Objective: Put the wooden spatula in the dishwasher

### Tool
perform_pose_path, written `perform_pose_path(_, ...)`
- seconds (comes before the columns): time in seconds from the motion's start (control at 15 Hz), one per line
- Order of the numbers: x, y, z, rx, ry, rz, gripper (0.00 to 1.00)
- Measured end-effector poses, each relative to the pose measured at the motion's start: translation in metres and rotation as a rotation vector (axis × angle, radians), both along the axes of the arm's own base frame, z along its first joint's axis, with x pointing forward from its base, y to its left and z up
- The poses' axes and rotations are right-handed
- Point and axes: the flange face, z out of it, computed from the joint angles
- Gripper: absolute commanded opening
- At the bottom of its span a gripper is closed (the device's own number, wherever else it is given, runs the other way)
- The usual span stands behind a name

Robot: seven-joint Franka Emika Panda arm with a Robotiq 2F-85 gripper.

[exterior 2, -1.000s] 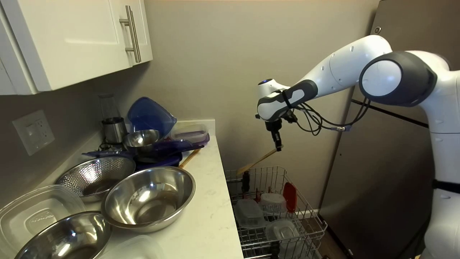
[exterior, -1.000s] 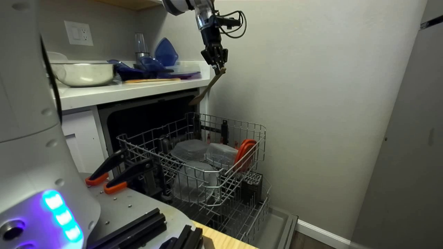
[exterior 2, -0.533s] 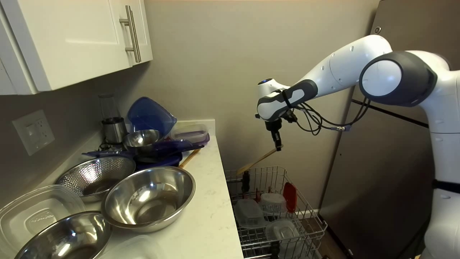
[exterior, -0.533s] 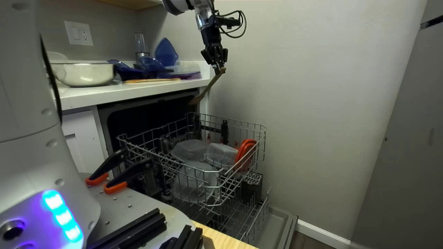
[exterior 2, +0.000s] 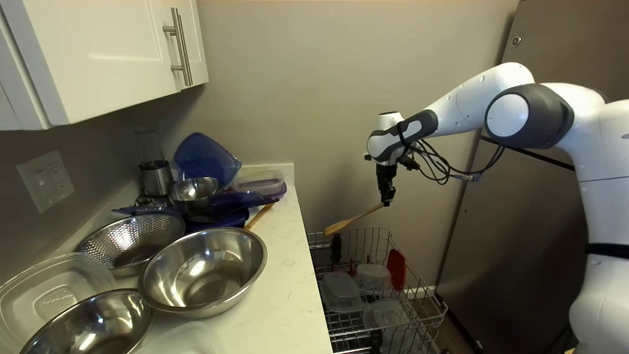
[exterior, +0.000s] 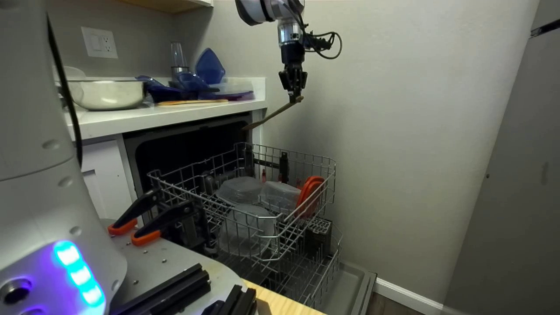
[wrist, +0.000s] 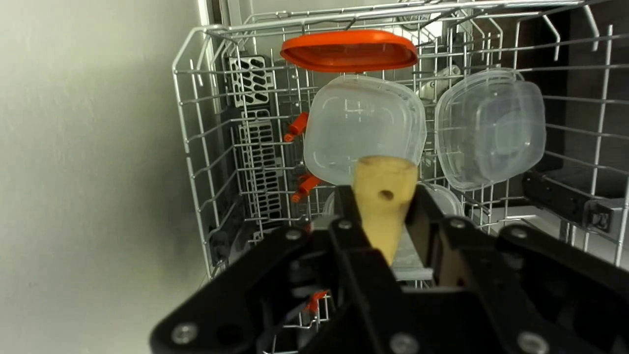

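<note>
My gripper (exterior: 295,95) is shut on the handle end of the wooden spatula (exterior: 272,115), which shows in both exterior views. The spatula (exterior 2: 350,223) slants down from the fingers, its blade at the lower left end. In the wrist view the handle end, with a small hole, sits between the fingertips (wrist: 385,199); the blade is hidden there. The dishwasher (exterior: 188,144) stands open with its upper wire rack pulled out. The gripper and spatula are in the air above the rack, apart from it, the blade over its back part near the counter.
In the rack lie clear plastic containers (exterior: 280,195) and an orange-red lid (wrist: 350,51). A lower rack holds a dark basket (exterior: 318,236). The counter (exterior 2: 290,275) bears steel bowls (exterior 2: 204,275), a colander and blue lids. A wall stands behind; a fridge (exterior 2: 516,236) stands at the right.
The gripper has moved right and slightly down in an exterior view, and right in both. The wrist hangs more upright, and the held spatula slants less steeply. The rack has not moved.
</note>
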Motion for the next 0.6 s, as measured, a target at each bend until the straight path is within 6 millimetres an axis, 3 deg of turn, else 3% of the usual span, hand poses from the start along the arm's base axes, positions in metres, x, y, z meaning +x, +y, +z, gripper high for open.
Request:
perform_pose_path(0.2, 0.019, -0.014, -0.028, 0.069, 0.024, 0.042, 0.07)
perform_pose_path(0.6, 0.05, 0.003, -0.08, 0.086, 0.053, 0.052, 0.07)
